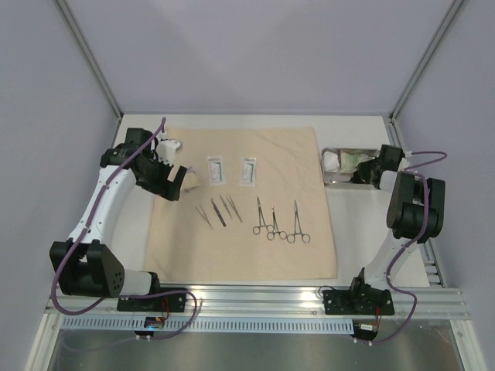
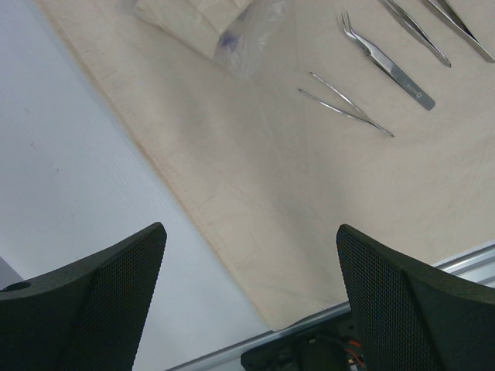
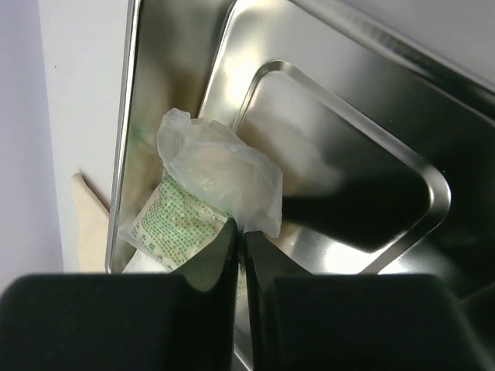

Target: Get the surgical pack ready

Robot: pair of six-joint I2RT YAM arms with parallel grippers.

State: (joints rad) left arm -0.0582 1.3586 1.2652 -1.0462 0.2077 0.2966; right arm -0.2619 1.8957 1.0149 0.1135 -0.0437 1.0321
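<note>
Though partly laid out, not finished. Wide-open left hand (image 1: 174, 184) by cloth's (image 1: 240, 255) far-left corner; packets (image 1: 214, 171), tweezers (image 1: 220, 211), clamps (image 1: 276, 222) lined up mid-cloth; right hand (image 3: 241, 232) pinched shut on gauze packet (image 3: 216, 170) inside tray (image 1: 340, 183) at tabletop's (image 1: 371, 232) far-right edge. Likely remaining: tray unloading, wrapping.

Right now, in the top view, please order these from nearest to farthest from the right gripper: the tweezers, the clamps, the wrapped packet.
From the right gripper:
1. The wrapped packet, at its fingertips, inside the steel tray on the right.
2. The clamps, on the right part of the cloth, left of the tray.
3. The tweezers, farther left, mid cloth.
</note>
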